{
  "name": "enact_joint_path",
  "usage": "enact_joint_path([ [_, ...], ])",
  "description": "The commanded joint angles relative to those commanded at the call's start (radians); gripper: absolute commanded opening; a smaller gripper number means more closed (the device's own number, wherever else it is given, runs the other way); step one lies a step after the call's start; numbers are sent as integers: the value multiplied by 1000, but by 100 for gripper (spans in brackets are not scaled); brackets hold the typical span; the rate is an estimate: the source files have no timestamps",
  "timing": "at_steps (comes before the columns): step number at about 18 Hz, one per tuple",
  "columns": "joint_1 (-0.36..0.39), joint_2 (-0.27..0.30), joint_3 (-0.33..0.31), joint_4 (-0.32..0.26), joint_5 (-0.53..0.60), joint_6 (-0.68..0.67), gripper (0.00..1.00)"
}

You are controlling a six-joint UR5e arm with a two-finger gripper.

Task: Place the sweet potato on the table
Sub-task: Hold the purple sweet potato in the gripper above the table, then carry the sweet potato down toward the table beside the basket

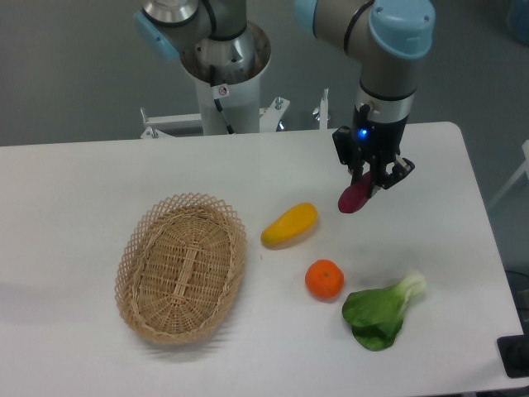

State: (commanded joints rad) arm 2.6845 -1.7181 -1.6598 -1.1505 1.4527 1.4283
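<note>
Camera view, fixed, facing the large white smooth table (99, 174). My pincer (369, 180) hung over the right half of the table, its two fingers closed on the upper end of the small dark magenta-purple sweet potato (355, 199), which tilted down and to the left below the fingertips. The tuber's low end did not touch the surface; it hung well above it, so I judged the placing step as under way and not yet finished.

Neighbouring objects: a yellow oblong fruit (289, 225) lay just left of the tuber, a round orange (325, 279) lay nearer the front edge, a green leafy vegetable with a pale stem (382, 310) lay to the right of the orange, and an oval woven wicker basket (182, 266) stood well apart on the left.

To do this step well, I judged that I needed to lower straight down onto the bare patch beneath the tuber, keeping clear of the yellow fruit. Because the tuber hung at a slant, its low tip would probably meet the table first; a slow descent would let it settle flat. Since it was smooth and rounded, it might roll, so I meant to part the fingers only once it rested, then lift vertically.
</note>
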Motion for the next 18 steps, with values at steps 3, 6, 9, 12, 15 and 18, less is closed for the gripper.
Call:
enact_joint_path([
  [3,-6,-11,6,20,0,-49,25],
  [6,-24,-29,3,72,0,-115,25],
  [9,-57,-58,3,132,-2,-230,25],
  [12,-104,-103,3,254,-2,-377,25],
  [15,-158,-159,21,328,0,-478,25],
  [18,-205,-222,63,353,2,-575,25],
])
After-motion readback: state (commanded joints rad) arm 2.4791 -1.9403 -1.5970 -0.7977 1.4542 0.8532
